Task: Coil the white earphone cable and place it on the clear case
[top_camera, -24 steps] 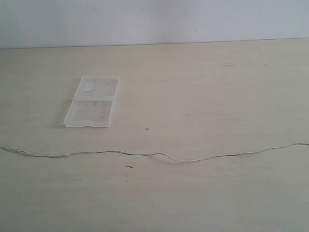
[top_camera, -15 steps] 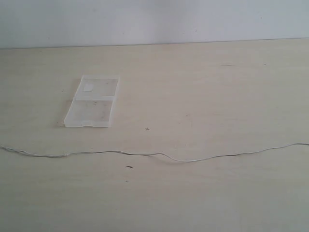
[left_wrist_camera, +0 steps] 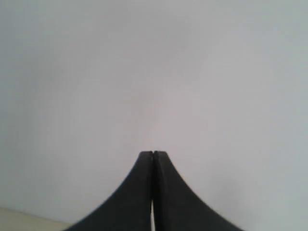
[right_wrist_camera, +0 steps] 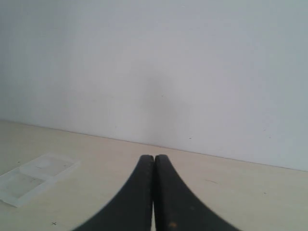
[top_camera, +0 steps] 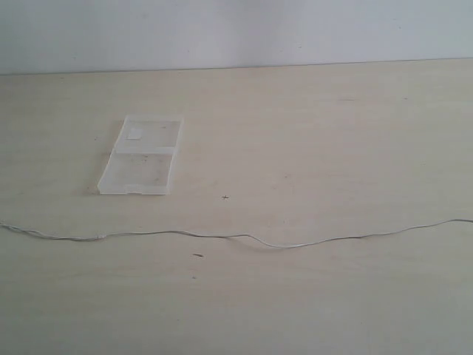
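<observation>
- One white earphone cable (top_camera: 222,237) is seen, laid out uncoiled across the near part of the table (top_camera: 332,148).
- It appears as a very thin, pale strand that runs from the left edge of the exterior view to the right edge, in shallow waves, with a soft dip just right of the middle.
- A small thicker spot is made out on its left stretch; what it is cannot be told.
- A short dark mark (top_camera: 198,255) is found on the tabletop just nearer than the cable, and a small cross-shaped mark (top_camera: 225,197) just beyond it.
- One clear case (top_camera: 142,155) is placed farther back and left of the middle, apart from the cable and not touched by it.
- The case is shown as a flat translucent box, opened out into two rectangular halves, one nearer and one farther, joined along a hinge line.
- One white square sticker (top_camera: 134,133) is carried on the far half, by its left corner.
- Two grippers are counted, one in each wrist view.
- The left gripper (left_wrist_camera: 152,154) is shown with its dark jaws pressed together and nothing caught between them.
- The right gripper (right_wrist_camera: 154,157) is likewise clenched on nothing, and the case is seen lying on the table beyond it.
- The table's far edge is met by a plain pale wall (top_camera: 236,29).
</observation>
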